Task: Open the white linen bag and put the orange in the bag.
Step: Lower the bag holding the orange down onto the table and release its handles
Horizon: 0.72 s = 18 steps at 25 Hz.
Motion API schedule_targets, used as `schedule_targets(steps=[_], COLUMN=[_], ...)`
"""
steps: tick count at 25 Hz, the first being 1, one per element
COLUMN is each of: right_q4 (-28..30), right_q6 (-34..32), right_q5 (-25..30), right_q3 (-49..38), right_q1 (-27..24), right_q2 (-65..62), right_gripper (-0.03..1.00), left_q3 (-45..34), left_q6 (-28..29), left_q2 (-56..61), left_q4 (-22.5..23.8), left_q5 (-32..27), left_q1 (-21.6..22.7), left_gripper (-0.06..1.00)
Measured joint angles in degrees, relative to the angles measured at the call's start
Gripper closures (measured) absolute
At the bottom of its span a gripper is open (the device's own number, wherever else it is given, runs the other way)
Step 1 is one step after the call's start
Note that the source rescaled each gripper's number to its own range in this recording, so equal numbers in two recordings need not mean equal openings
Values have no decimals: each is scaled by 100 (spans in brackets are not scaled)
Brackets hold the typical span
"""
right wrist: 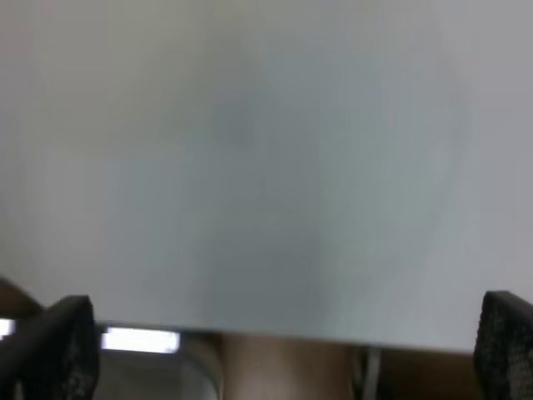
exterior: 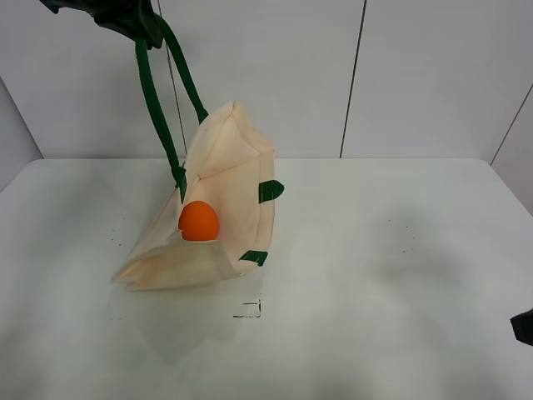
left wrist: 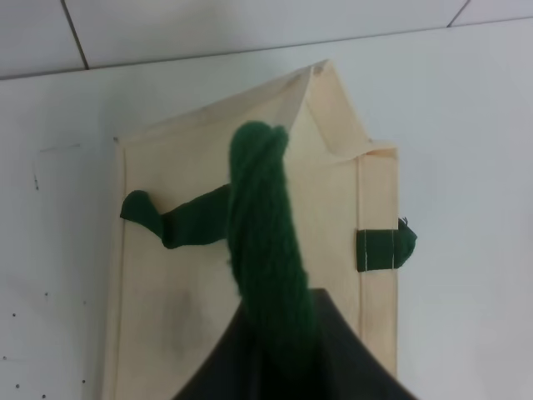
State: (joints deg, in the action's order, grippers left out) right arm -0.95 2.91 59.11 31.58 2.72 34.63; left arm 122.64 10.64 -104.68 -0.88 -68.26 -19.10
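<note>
The white linen bag (exterior: 226,171) is lifted at one side by a dark green strap handle (exterior: 156,100), with its lower end resting on the white table (exterior: 375,275). My left gripper (exterior: 137,23) is shut on that handle high above the table. The orange (exterior: 199,222) sits in the bag's open mouth. In the left wrist view the strap (left wrist: 265,242) runs up into the gripper (left wrist: 283,342) above the bag (left wrist: 191,275), and the orange is hidden. My right gripper (right wrist: 283,346) is open and empty, at the table's near right edge (exterior: 523,327).
The bag's second green handle shows as short ends (exterior: 271,191) on its right side. A small black square mark (exterior: 248,310) lies on the table in front of the bag. A panelled wall (exterior: 416,75) stands behind the table.
</note>
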Motion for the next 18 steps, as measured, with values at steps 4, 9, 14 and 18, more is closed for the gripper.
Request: schedule_targets(steps=[4, 9, 14, 18], right_q4=[-19, -19, -30, -41], right_q6=[0, 0, 0, 0], right_q5=[-22, -33, -33, -33], right_q3=[-297, -297, -297, -321], right_q1=[0, 16, -65, -276], right_q2=[-1343, -2389, -2753, -3030], right_gripper=[-3, -3, -3, -3], left_q3=[0, 0, 0, 0], left_q6=[-5, -5, -17, -21], left_q2=[0, 0, 0, 0], left_q4=[0, 0, 7, 24], left_q5=[0, 0, 0, 0], left_q1=[0, 0, 0, 0], left_gripper=[94, 94, 94, 94])
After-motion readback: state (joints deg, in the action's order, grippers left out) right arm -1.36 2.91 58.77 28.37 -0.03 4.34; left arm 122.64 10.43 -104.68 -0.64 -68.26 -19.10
